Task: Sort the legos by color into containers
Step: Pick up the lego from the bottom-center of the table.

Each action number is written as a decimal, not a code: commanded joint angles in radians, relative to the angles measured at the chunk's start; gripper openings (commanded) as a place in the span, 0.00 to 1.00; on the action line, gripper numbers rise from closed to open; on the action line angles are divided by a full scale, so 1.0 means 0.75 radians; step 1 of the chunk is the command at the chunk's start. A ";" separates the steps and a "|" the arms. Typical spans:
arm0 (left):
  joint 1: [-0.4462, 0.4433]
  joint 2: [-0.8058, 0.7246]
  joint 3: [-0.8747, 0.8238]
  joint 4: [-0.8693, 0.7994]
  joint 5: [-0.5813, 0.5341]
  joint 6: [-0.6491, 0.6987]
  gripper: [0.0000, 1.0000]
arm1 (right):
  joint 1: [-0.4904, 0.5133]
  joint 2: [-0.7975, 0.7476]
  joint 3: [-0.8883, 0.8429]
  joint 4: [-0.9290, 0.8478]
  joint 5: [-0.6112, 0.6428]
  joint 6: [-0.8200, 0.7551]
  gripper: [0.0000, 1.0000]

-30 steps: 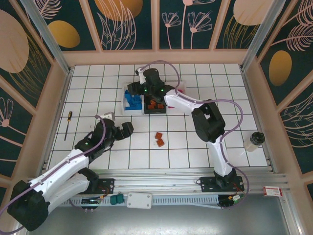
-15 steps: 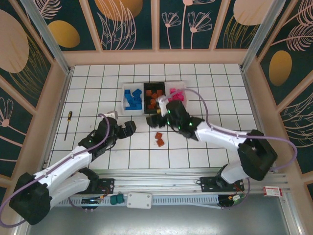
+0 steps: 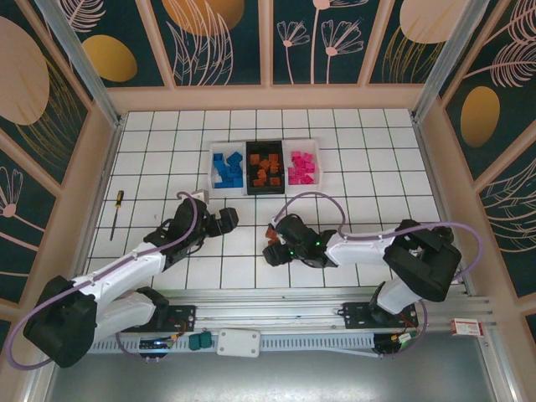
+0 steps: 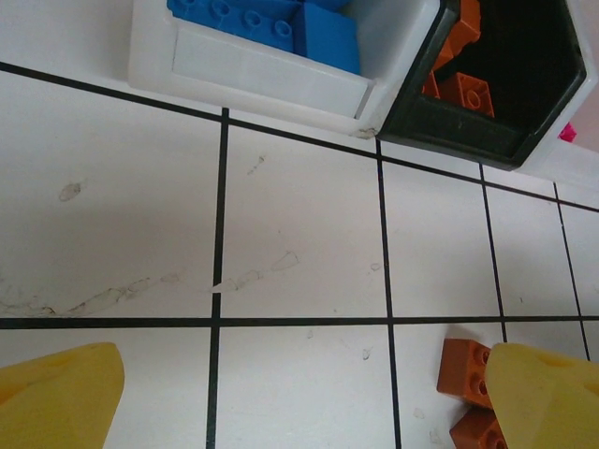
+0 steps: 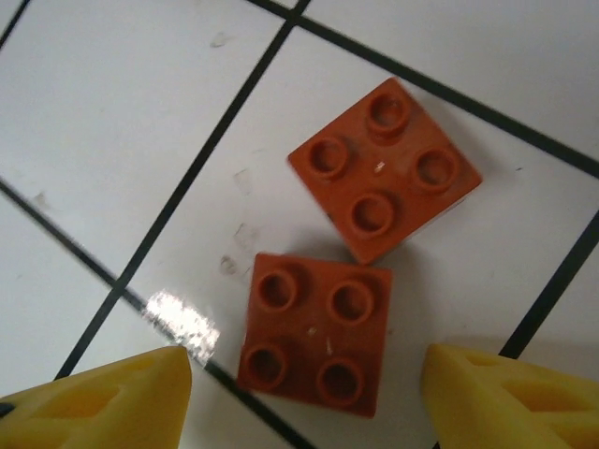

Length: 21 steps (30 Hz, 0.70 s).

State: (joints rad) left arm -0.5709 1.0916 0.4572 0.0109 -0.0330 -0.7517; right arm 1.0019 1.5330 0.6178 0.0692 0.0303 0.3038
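- Since a second ago the right gripper (image 3: 272, 248) has come back from above the containers to the near part of the table, and it now hangs over two loose orange-brown bricks.
- Its claw is released and holds nothing. In the wrist view the yellow fingertips (image 5: 103, 402) stand on either side of the nearer brick (image 5: 318, 332) without touching it. The farther brick (image 5: 384, 168) lies just beside it.
- The left gripper (image 3: 226, 219) has hardly moved. Its jaws are wide apart and empty above bare tiles.
- The left white tray (image 3: 212, 167) holds blue bricks, the black tray (image 3: 249, 174) orange-brown ones, and the right white tray (image 3: 318, 163) pink ones.
- I judge that these two bricks are the last unsorted ones and that a new pick is starting. Closing fingers could push the neighbouring brick.
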 commanded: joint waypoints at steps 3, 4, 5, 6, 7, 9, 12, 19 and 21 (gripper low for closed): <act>-0.011 0.019 0.020 0.033 0.031 0.036 0.99 | 0.005 0.104 0.093 0.006 0.156 -0.060 0.57; -0.009 0.023 0.022 0.033 0.034 0.038 0.99 | 0.007 0.105 0.098 0.002 0.150 -0.067 0.52; -0.010 0.025 0.024 0.031 0.036 0.042 0.99 | 0.007 0.094 0.097 0.004 0.136 -0.076 0.47; -0.008 0.027 0.024 0.028 0.035 0.046 0.99 | 0.007 0.075 0.090 0.011 0.121 -0.085 0.43; -0.009 0.028 0.026 0.028 0.041 0.050 0.99 | 0.005 0.052 0.087 0.019 0.106 -0.096 0.40; -0.009 0.035 0.028 0.035 0.056 0.064 0.99 | -0.006 -0.012 0.091 0.030 0.084 -0.120 0.35; -0.041 0.056 0.048 0.037 0.075 0.086 0.99 | -0.077 -0.096 0.128 0.049 0.021 -0.150 0.31; -0.161 0.140 0.108 -0.001 0.003 0.107 0.98 | -0.326 0.110 0.467 0.113 -0.109 -0.223 0.31; -0.196 0.156 0.112 -0.002 -0.013 0.106 0.97 | -0.377 0.246 0.619 0.111 -0.128 -0.228 0.31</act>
State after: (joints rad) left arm -0.6926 1.1934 0.5182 0.0135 -0.0124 -0.6918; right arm 0.7563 1.6035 0.9676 0.1200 -0.0212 0.1680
